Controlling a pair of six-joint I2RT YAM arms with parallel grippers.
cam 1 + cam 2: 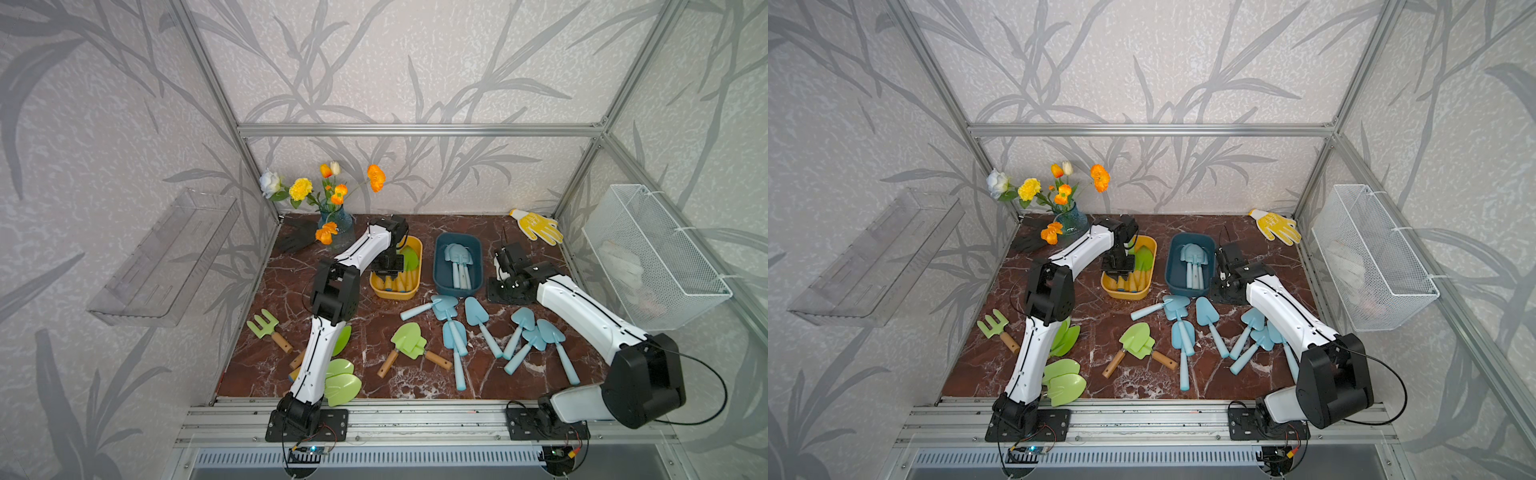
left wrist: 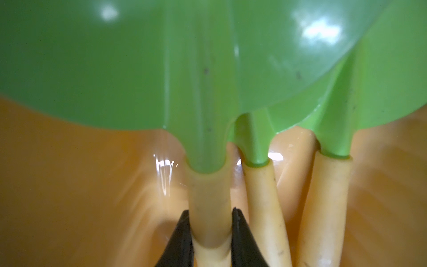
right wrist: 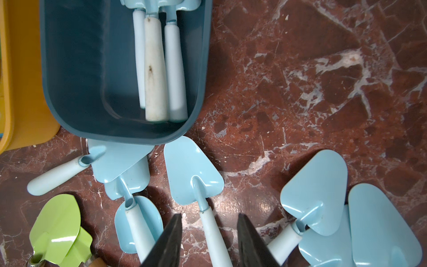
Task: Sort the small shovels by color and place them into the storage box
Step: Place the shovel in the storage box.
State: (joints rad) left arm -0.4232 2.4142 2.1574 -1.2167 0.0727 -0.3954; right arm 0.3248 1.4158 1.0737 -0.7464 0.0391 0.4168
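Yellow box (image 1: 395,294) holds green shovels (image 2: 138,69); the left gripper (image 2: 210,210) seemingly releases one handle. Blue box (image 3: 69,81) holds three blue shovels (image 3: 156,69); right gripper (image 3: 209,216) gapes.

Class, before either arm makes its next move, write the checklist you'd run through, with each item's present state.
1. Green shovel lies inside yellow box: ok.
2. Left gripper opening around its handle: ok.
3. Right gripper open: ok.
4. Handle of blue shovel lies between the right jaws: not yet.
5. Blue box has free room: ok.
6. Green fork outside both boxes: ok.
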